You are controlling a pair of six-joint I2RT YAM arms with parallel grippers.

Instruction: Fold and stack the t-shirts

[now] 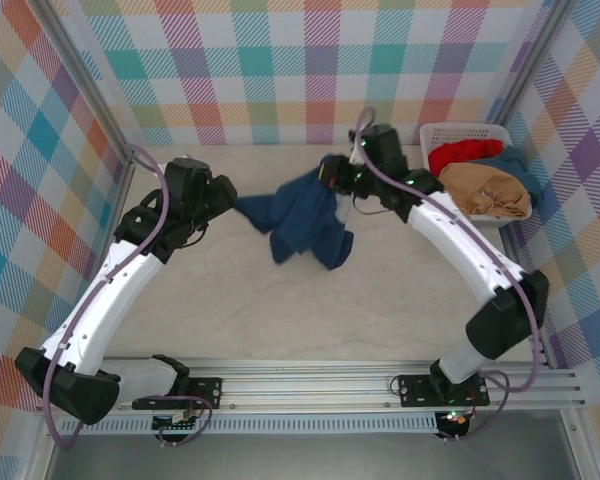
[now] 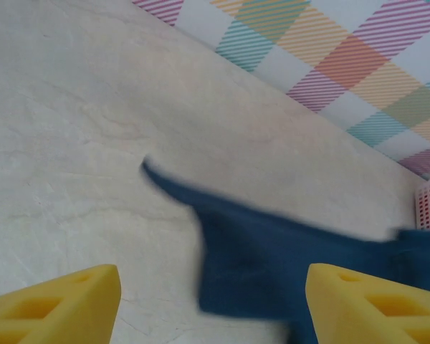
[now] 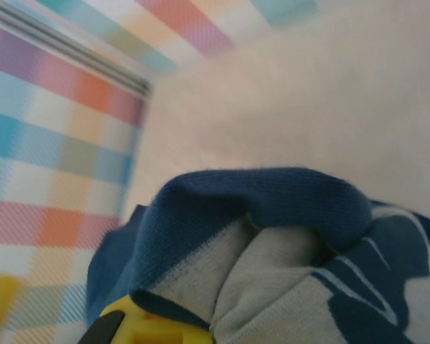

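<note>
A navy blue t-shirt [image 1: 305, 225] hangs crumpled over the middle of the table, lifted at its top right corner. My right gripper [image 1: 332, 178] is shut on that corner. In the right wrist view the bunched navy cloth with its white print [image 3: 272, 265] covers the jaws above one yellow finger [image 3: 147, 326]. My left gripper [image 1: 226, 200] stands open by the shirt's left tip [image 1: 246, 208]. Its yellow fingers [image 2: 57, 304] are wide apart, and a blurred navy flap [image 2: 272, 265] hangs in the air between and beyond them. Red [image 1: 465, 152], tan [image 1: 485, 190] and teal-blue [image 1: 522, 165] t-shirts sit piled at the right.
A white slatted basket [image 1: 458, 130] holds the other shirts at the back right corner. Checkered walls close in the back and both sides. The pale table surface [image 1: 280, 310] stretches in front of the navy shirt towards the rail [image 1: 310, 385] at the near edge.
</note>
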